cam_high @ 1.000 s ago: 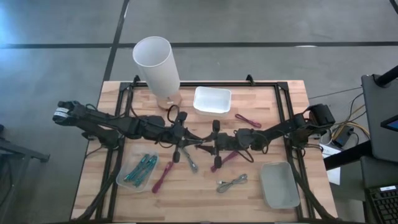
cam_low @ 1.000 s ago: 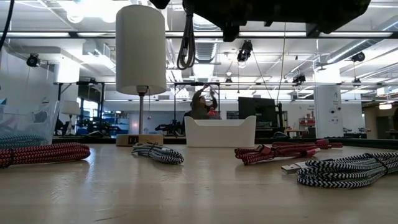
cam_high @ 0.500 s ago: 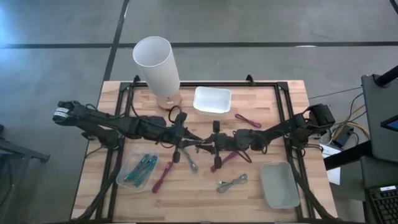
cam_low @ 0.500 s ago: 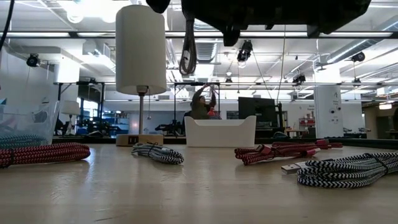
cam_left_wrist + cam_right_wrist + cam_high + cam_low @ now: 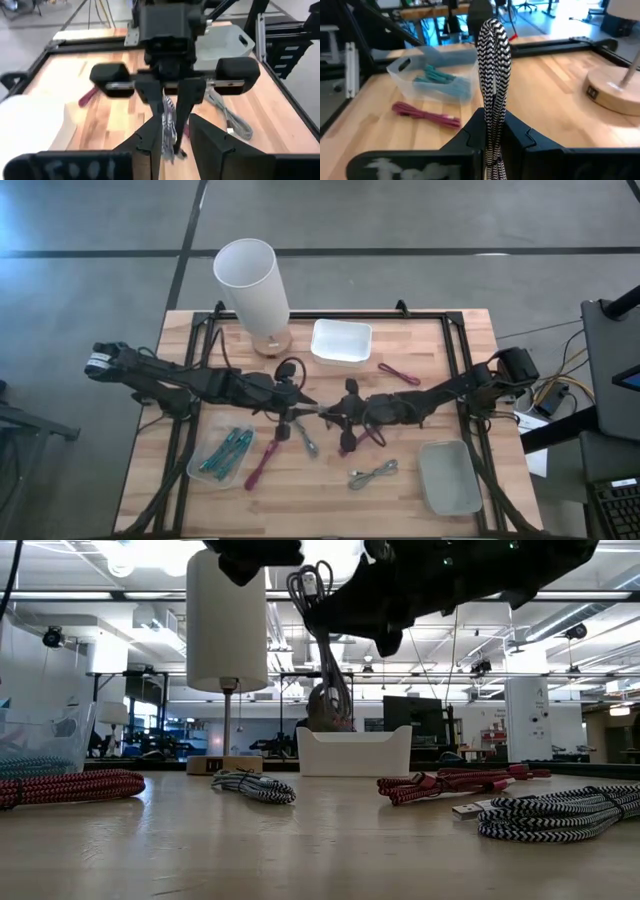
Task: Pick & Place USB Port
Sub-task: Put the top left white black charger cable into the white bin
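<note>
A bundled black-and-white braided USB cable (image 5: 290,368) is held in the air over the table's middle. In the low view the cable (image 5: 330,650) has a loop on top and strands hanging down. My right gripper (image 5: 328,412) reaches in from the table's right and is shut on the cable (image 5: 495,55). My left gripper (image 5: 305,406) faces it from the left. In the left wrist view the left gripper (image 5: 175,135) is open, with a finger on either side of the cable's hanging strands (image 5: 170,125). My right gripper pinches the bundled cable between its two fingers (image 5: 520,135), several strands at once (image 5: 495,107). It comes from the table's right. The cable's loop (image 5: 495,35) sticks out past the fingertips and the rest hangs below, lifted clear. My left gripper's fingers (image 5: 150,145) flank the hanging strands; whether they touch, I cannot tell.
A white-shaded lamp (image 5: 250,280) and a white tray (image 5: 341,340) stand at the far edge. A clear bin of teal cables (image 5: 225,452) is near left and a grey bin (image 5: 448,477) near right. Red cables (image 5: 262,462) and striped cables (image 5: 373,473) lie on the table.
My right gripper has moved down, with little shift sideways. Both grippers have come lower into the low view. The cable, earlier a loop hanging from the picture's top, now shows as a whole bundle with its strands hanging lower.
</note>
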{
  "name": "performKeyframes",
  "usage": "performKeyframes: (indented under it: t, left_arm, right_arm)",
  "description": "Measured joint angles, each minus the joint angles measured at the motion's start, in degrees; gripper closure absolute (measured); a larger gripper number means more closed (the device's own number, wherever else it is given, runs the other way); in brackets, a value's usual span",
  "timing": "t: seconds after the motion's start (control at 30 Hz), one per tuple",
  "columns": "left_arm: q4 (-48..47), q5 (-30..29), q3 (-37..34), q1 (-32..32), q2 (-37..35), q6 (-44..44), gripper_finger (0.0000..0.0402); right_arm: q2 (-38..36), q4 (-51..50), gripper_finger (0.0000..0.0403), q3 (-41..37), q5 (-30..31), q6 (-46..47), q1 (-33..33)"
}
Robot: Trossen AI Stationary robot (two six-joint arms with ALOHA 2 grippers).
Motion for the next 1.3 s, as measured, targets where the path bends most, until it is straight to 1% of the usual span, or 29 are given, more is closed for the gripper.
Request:
performKeyframes:
  t: [0.07, 0.17, 0.23, 0.3, 0.33, 0.4, 0.47, 0.53, 0.67, 0.77, 0.9, 0.93, 0.97, 1.1, 1.3]
  left_arm:
    - [-1.69, -0.10, 0.00, 0.00, 0.00, -1.06, 0.0304]
    - [-4.49, -0.21, 0.00, -0.17, 0.00, -1.32, 0.0305]
    - [-5.75, -0.21, -0.02, -0.33, 0.00, -1.32, 0.0305]
    - [-6.10, -0.21, -0.25, -0.54, 0.00, -1.31, 0.0305]
    - [-6.02, -0.21, -0.50, -0.64, 0.00, -1.30, 0.0305]
    - [-5.92, -0.21, -1.29, -0.70, 0.00, -1.30, 0.0305]
    - [-5.74, -0.21, -2.29, -0.72, 0.00, -1.30, 0.0305]
    - [-5.22, -0.21, -3.41, -0.70, 0.00, -1.32, 0.0305]
    - [-4.88, -0.21, -5.28, -0.70, 0.00, -3.26, 0.0305]
    - [-4.02, -0.21, -6.50, -0.74, 0.00, -4.93, 0.0305]
    - [-3.83, -0.21, -7.79, -0.74, 0.00, -5.71, 0.0305]
    - [-3.68, -0.21, -7.94, -0.74, 0.00, -5.77, 0.0305]
    - [-3.51, -0.21, -8.07, -0.74, 0.00, -5.87, 0.0305]
    - [-2.93, -0.21, -8.29, -0.74, 0.00, -7.00, 0.0305]
    - [-2.26, -0.21, -8.35, -0.74, 0.00, -7.24, 0.0305]
  right_arm:
    - [-0.73, -1.37, 0.0376, 0.00, 3.51, 0.35, -0.01]
    - [-2.92, -3.77, 0.0374, 0.37, 13.24, 0.49, -0.41]
    - [-4.96, -5.78, 0.0373, 1.37, 19.20, -3.98, -1.16]
    - [-6.88, -7.40, 0.0371, 2.93, 23.28, -11.20, -2.46]
    - [-7.58, -8.22, 0.0371, 3.89, 24.39, -14.73, -3.33]
    - [-8.65, -11.32, 0.0371, 6.21, 24.53, -19.06, -5.76]
    - [-8.81, -16.49, 0.0371, 9.25, 23.83, -19.72, -8.84]
    - [-8.72, -25.09, 0.0370, 12.55, 22.23, -17.93, -12.44]
    - [-6.39, -44.33, 0.0370, 19.51, 15.69, -11.29, -20.52]
    - [-3.86, -52.95, 0.0370, 22.90, 9.56, -8.75, -25.77]
    - [-0.82, -53.29, 0.0369, 24.61, -1.71, -8.90, -30.23]
    - [0.14, -52.91, 0.0369, 24.87, -3.36, -9.63, -30.80]
    - [1.12, -52.77, 0.0369, 25.26, -3.91, -10.28, -31.24]
    - [5.13, -52.32, 0.0369, 27.03, -3.09, -12.83, -32.72]
    - [11.76, -52.38, 0.0369, 30.59, -3.01, -13.15, -33.90]
